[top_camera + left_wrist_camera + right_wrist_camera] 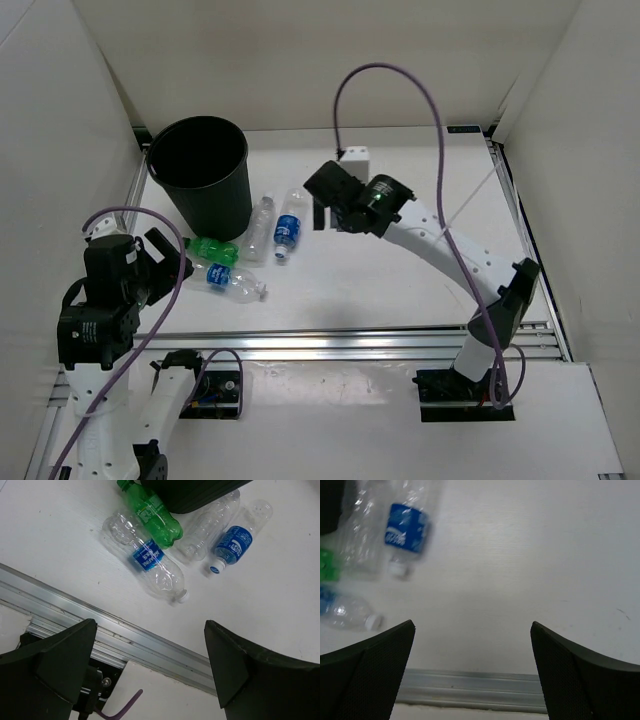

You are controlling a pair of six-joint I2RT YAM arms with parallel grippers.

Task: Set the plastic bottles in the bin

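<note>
Aluminium rail (330, 343), white table (400, 290), black bin (215, 205), white walls (300, 60)

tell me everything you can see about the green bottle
The green bottle is small, made of translucent bright green plastic, with a pale label band around its middle. It looks empty and lies on its side on the white table, right at the foot of the black bin. Its base end seems to rest against a clear blue-labelled bottle. Nothing is holding it.
</note>
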